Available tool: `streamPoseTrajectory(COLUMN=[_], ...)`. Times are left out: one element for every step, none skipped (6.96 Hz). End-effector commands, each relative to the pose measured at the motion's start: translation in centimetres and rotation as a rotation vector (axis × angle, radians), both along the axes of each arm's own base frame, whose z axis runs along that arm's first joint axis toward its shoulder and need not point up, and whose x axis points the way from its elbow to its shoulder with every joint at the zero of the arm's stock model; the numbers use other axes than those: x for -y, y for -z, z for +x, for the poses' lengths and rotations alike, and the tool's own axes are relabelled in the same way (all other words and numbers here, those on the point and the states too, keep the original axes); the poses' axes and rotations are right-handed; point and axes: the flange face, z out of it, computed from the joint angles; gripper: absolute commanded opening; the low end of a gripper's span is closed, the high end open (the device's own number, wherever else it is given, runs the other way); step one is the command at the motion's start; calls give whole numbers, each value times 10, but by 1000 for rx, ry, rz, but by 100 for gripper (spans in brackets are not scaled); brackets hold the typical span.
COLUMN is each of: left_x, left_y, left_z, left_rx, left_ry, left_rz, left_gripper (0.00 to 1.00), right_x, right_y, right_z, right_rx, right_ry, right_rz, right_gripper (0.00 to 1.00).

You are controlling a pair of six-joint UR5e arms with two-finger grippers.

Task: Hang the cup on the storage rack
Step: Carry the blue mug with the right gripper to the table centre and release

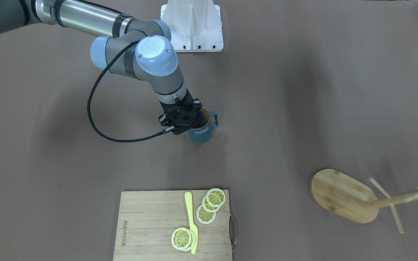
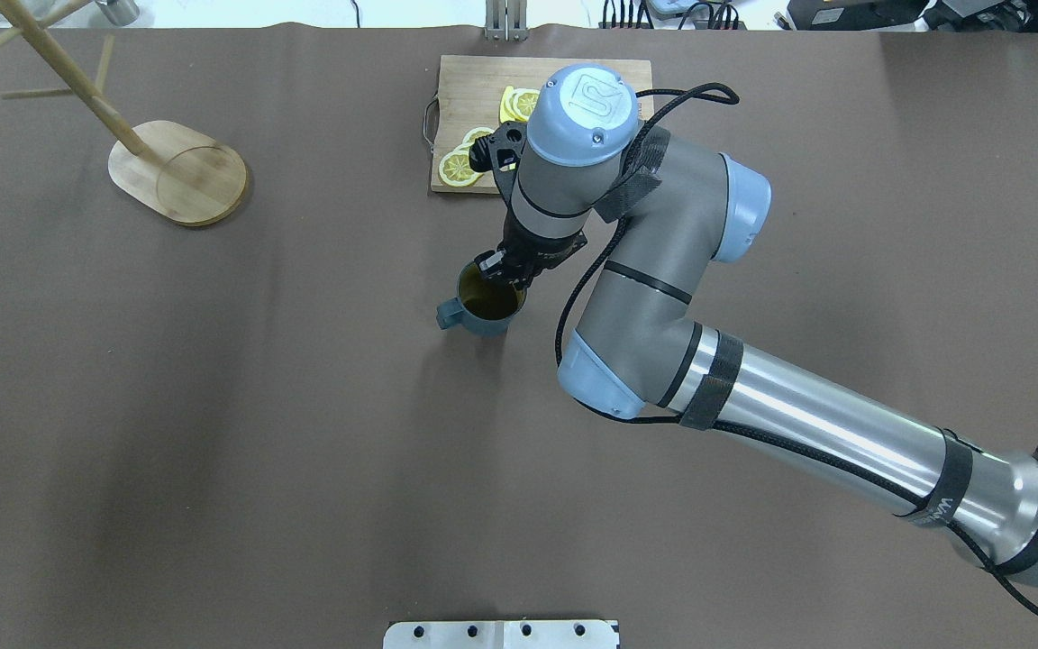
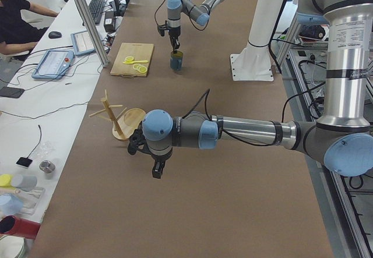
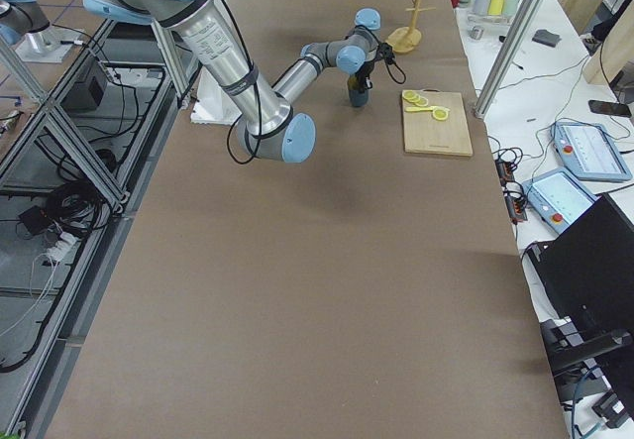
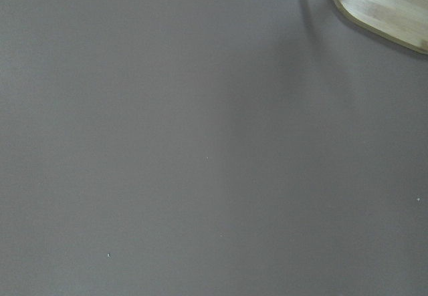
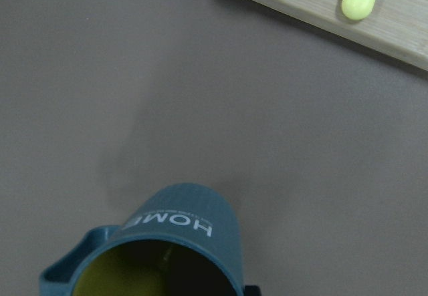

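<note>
The dark teal cup [image 1: 201,133] with a yellow inside and white "HOME" lettering stands upright mid-table; it also shows in the overhead view [image 2: 483,311] and the right wrist view [image 6: 180,229]. My right gripper [image 1: 196,121] comes down from above and is shut on the cup's rim, one finger inside. I cannot tell whether the cup touches the table. Its handle points toward the bamboo storage rack [image 1: 343,195], which stands far off at the table's left end [image 2: 181,171]. My left gripper [image 3: 156,170] hangs over bare table near the rack's base [image 5: 388,2]; I cannot tell whether it is open or shut.
A wooden cutting board [image 1: 147,224] with lemon slices [image 1: 212,203] and a yellow knife [image 1: 192,221] lies at the far edge, just beyond the cup. A white arm mount [image 1: 192,25] sits at the robot's side. Operators' desks run along the far side [image 3: 52,60].
</note>
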Motion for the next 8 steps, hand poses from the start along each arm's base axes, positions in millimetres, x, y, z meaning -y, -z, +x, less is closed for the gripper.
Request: streamPoseTrajectory(left_x=[0, 0, 1, 7, 8, 6, 2, -1], left_y=[-1, -1, 0, 22, 63, 94, 127, 169], left_z=[0, 0, 0, 0, 3, 5, 18, 46], left_rx=[-1, -1, -1, -6, -50, -55, -56, -67], left_ry=[0, 0, 1, 32, 70, 82, 53, -9], left_rz=[-1, -1, 1, 6, 32, 93, 172, 339], left_gripper=[98, 98, 98, 98, 98, 98, 98, 98], right_x=[-20, -25, -28, -34, -36, -22, 1, 30], right_y=[1, 0, 10, 26, 35, 41, 43, 34], right_z=[-13, -18, -18, -8, 2, 22, 49, 87], right_rx=[-27, -31, -13, 21, 51, 69, 91, 115], right_ry=[8, 13, 27, 33, 41, 17, 4, -39], right_rz=[22, 31, 41, 64, 57, 45, 8, -81], right_gripper=[84, 99, 100, 100, 100, 100, 100, 100])
